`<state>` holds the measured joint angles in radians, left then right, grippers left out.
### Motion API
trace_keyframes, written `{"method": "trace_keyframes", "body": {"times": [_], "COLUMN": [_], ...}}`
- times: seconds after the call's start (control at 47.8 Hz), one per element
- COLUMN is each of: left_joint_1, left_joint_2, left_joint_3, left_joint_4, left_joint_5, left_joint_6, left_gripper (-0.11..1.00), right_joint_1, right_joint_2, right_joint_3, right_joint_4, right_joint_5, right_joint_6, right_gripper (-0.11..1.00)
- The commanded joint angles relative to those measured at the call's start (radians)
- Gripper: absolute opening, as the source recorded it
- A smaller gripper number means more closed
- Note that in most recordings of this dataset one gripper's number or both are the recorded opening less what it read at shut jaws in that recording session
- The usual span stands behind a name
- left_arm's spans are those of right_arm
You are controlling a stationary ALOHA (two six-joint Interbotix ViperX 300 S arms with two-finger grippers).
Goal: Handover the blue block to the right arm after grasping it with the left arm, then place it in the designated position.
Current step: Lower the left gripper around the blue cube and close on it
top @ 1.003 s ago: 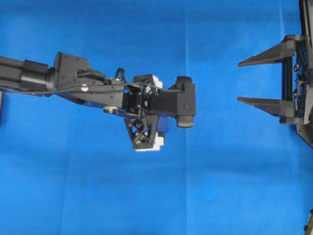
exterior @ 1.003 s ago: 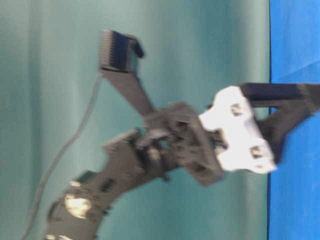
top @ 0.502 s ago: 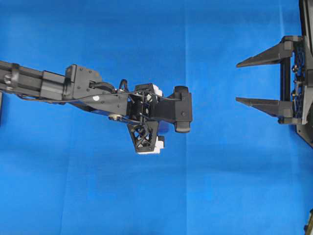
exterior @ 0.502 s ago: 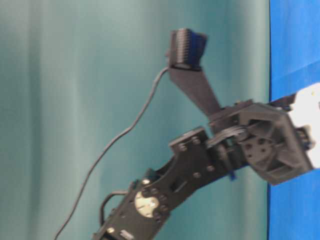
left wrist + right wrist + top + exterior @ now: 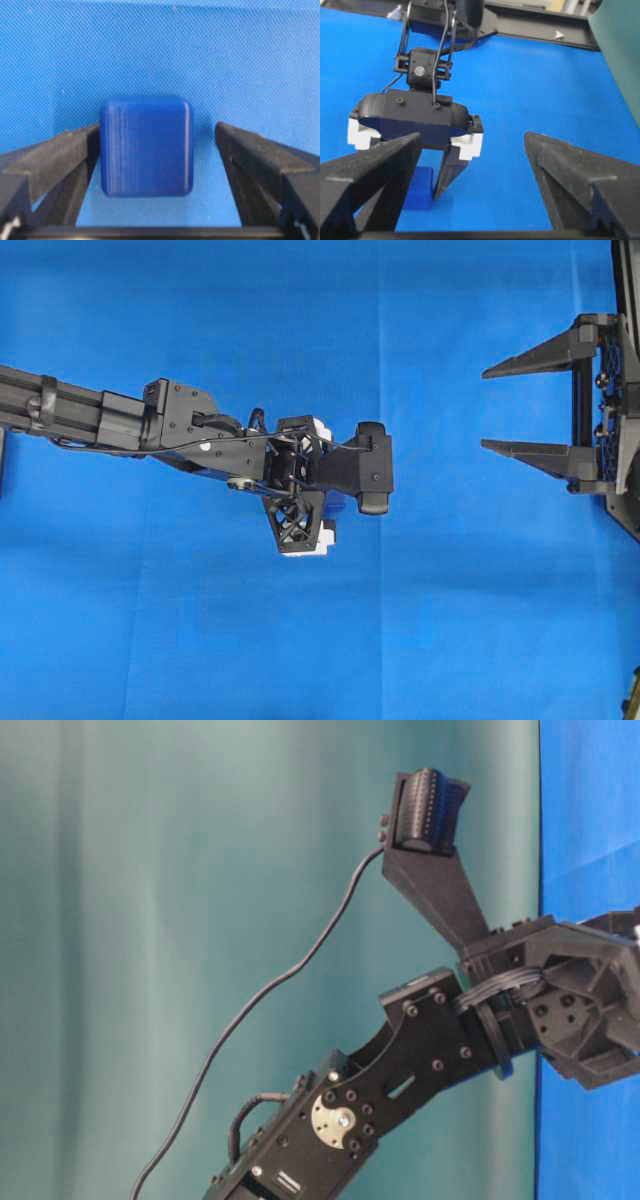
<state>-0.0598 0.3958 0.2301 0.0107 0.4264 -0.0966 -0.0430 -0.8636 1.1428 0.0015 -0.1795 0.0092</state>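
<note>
The blue block (image 5: 146, 145), a small dark-blue cube, rests on the bright blue cloth (image 5: 160, 45). My left gripper (image 5: 157, 132) points down over it at a tilt and is open. Its left finger (image 5: 55, 155) is at the cube's side, and the other finger (image 5: 260, 160) stands a gap away. From overhead the left gripper (image 5: 320, 482) covers the block. The right arm's gripper (image 5: 485, 408) waits wide open at the right edge, empty and aimed at the left one. In the right wrist view the block (image 5: 422, 187) sits beside a left finger (image 5: 447, 175).
The blue cloth (image 5: 450, 620) covers the whole table. A teal backdrop (image 5: 150, 920) stands behind the left arm (image 5: 420, 1050). Black frame rails (image 5: 540, 25) run along the far edge.
The left arm has come down toward the cloth, bringing its fingers to either side of the block. Its jaws have narrowed slightly. The right gripper has stayed put.
</note>
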Motion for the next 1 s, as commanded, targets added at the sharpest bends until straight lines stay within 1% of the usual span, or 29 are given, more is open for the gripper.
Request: {"method": "trace_keyframes", "body": {"times": [0.0, 0.042, 0.125, 0.146, 0.46, 0.606, 0.982], "left_joint_1": [-0.003, -0.003, -0.003, -0.003, -0.002, -0.002, 0.002], "left_joint_2": [-0.020, -0.018, -0.018, -0.020, -0.020, -0.041, -0.153], "left_joint_3": [-0.017, -0.018, -0.018, -0.018, -0.018, -0.020, -0.078], "left_joint_4": [0.003, 0.003, 0.003, 0.005, 0.006, 0.006, 0.006], "left_joint_5": [-0.006, -0.006, -0.006, -0.006, -0.005, 0.015, 0.161], "left_joint_6": [0.000, 0.002, 0.008, 0.009, 0.008, 0.009, 0.014], "left_gripper": [0.80, 0.71, 0.48, 0.45, 0.46, 0.46, 0.46], "right_joint_1": [-0.002, -0.002, -0.002, -0.002, -0.002, -0.002, -0.002], "right_joint_2": [0.005, 0.005, 0.005, 0.005, 0.011, 0.015, 0.017], "right_joint_3": [-0.023, -0.023, -0.023, -0.021, -0.023, -0.023, -0.023], "right_joint_4": [0.003, 0.003, 0.003, 0.003, 0.003, 0.003, 0.003], "right_joint_5": [-0.005, -0.005, -0.005, -0.005, -0.006, -0.008, -0.009], "right_joint_6": [0.002, 0.002, 0.002, 0.002, 0.002, 0.002, 0.002], "right_gripper": [0.95, 0.95, 0.95, 0.95, 0.95, 0.95, 0.95]}}
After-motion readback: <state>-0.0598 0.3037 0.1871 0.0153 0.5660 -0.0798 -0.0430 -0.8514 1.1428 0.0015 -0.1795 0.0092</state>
